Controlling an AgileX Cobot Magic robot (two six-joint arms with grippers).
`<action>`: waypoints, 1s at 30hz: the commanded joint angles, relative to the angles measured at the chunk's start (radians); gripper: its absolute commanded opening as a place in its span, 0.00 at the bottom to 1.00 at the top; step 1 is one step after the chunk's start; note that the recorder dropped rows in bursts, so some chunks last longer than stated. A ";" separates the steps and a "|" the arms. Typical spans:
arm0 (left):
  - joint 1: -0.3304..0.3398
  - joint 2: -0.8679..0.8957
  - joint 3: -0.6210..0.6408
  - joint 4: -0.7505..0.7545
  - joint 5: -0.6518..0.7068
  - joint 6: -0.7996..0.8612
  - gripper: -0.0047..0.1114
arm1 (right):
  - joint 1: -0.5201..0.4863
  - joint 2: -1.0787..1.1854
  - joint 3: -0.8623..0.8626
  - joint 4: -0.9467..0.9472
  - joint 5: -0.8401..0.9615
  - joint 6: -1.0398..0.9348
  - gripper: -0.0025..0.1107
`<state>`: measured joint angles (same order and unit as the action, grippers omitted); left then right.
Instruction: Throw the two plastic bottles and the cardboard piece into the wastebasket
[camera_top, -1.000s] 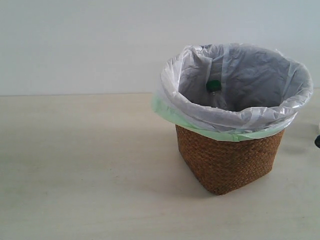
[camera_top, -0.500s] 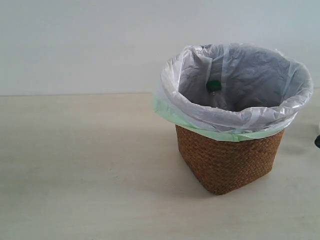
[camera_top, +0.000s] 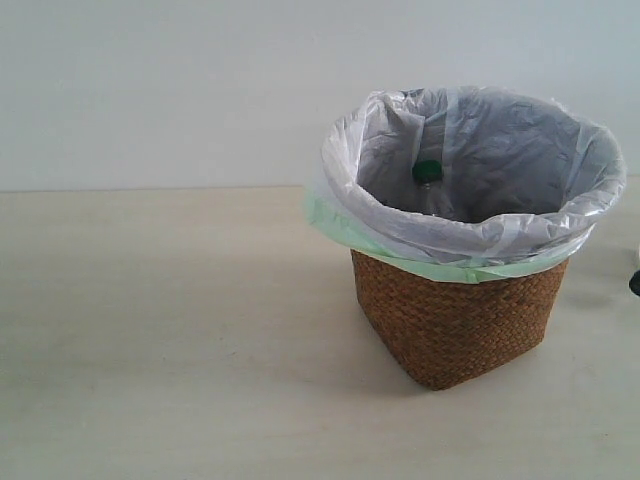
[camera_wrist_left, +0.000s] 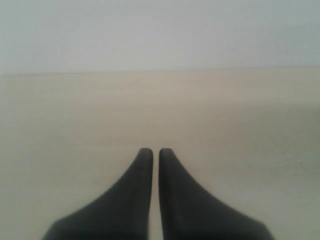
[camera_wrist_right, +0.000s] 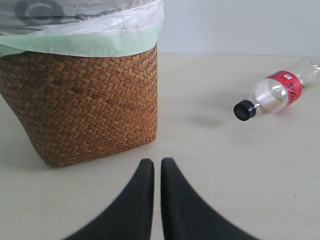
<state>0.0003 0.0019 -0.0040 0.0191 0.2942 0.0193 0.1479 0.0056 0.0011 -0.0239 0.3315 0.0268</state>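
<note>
The brown wicker wastebasket (camera_top: 455, 325) with its white and pale green bag stands right of centre on the table. A clear bottle with a green cap (camera_top: 427, 172) stands inside it. The slimmer bottle (camera_wrist_right: 274, 94), black cap and red label, lies on its side on the table beyond my right gripper (camera_wrist_right: 157, 161), well apart from it; only its black cap (camera_top: 635, 284) shows at the exterior view's right edge. The wastebasket (camera_wrist_right: 85, 105) is close beside this gripper, which is shut and holds nothing. My left gripper (camera_wrist_left: 152, 150) is shut over bare table. The cardboard piece is out of view.
A pale wooden table (camera_top: 170, 330) spreads left of the basket, with a plain white wall (camera_top: 160, 90) behind it.
</note>
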 joint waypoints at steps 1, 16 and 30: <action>0.003 -0.002 0.004 0.002 0.003 0.007 0.07 | 0.001 -0.006 -0.001 -0.008 -0.009 -0.004 0.04; 0.003 -0.002 0.004 0.002 0.003 0.011 0.07 | 0.001 -0.006 -0.001 0.040 -0.793 0.261 0.04; 0.003 -0.002 0.004 0.002 0.003 0.011 0.07 | 0.001 0.605 -0.919 0.090 -0.150 0.138 0.51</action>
<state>0.0003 0.0019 -0.0040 0.0191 0.2959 0.0274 0.1479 0.4964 -0.8212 0.0794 0.0679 0.1792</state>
